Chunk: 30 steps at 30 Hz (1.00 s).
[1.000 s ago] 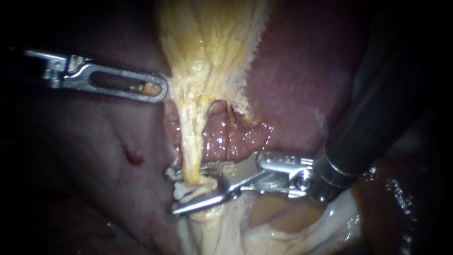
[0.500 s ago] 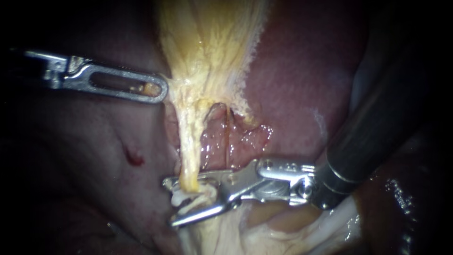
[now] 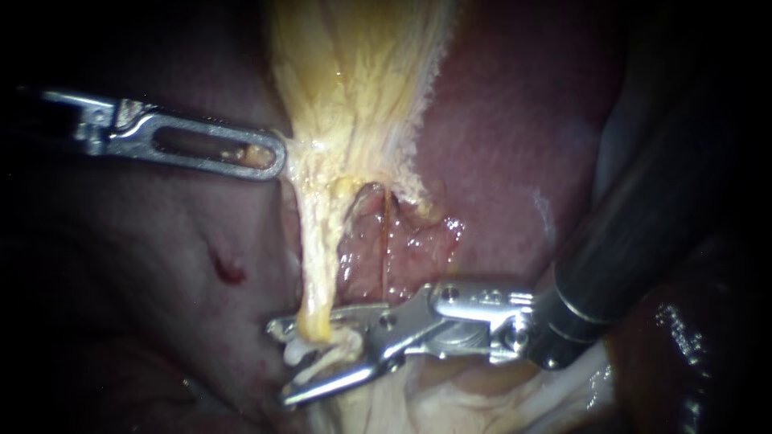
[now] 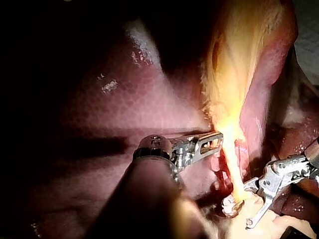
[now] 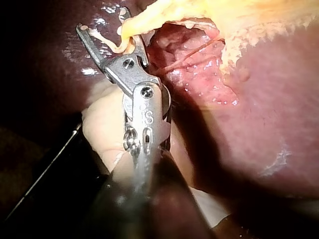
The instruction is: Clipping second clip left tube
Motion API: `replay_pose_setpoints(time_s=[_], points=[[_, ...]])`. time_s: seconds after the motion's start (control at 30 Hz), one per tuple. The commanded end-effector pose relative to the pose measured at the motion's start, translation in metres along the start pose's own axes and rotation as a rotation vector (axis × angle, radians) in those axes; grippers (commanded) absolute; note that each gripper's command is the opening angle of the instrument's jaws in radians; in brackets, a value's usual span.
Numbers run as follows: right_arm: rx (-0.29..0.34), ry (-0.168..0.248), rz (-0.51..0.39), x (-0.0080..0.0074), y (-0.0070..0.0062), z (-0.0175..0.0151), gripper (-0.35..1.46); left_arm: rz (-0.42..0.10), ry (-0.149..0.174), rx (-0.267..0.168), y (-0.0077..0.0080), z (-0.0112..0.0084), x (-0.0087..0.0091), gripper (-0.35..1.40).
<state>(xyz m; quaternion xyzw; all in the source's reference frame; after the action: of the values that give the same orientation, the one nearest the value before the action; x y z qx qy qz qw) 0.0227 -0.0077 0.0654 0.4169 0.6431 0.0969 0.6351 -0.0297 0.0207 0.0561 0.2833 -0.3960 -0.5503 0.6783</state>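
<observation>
Steel jaws of our right instrument (image 3: 280,362) are standing spread, straddling the left tube (image 3: 315,265), which is running between them with pale strands bunching against their inner faces. Beyond these jaws, our left instrument (image 3: 272,157) is pinching the edge of the yellow tissue (image 3: 354,80), jaws pressed together, keeping the tube taut over the liver (image 3: 498,145). We are judging that closing here is risking a partial bite. The loose strands may be crowding the tube aside, and the stretch may be tearing it.
</observation>
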Motion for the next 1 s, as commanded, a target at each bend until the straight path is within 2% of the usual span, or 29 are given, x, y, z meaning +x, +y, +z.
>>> replay_pose_setpoints(time_s=[0.03,0.57,0.87,1.0], points=[[0.003,0.001,0.0,0.0,0.0,0.0,0.5,0.0,0.0,0.0,0.0,0.0,0.0,-0.35],[0.005,0.003,0.005,-0.0002,0.0005,-0.0002,0.43,0.0,0.0,0.0,0.0,0.0,0.0,-0.35],[0.009,0.001,0.005,-0.0004,0.001,-0.0008,0.29,0.0,0.0,0.0,0.0,0.0,0.0,-0.35],[0.007,0.0,0.006,-0.0005,0.0009,-0.001,0.14,0.0,0.0,0.0,0.0,0.0,0.0,-0.35]])
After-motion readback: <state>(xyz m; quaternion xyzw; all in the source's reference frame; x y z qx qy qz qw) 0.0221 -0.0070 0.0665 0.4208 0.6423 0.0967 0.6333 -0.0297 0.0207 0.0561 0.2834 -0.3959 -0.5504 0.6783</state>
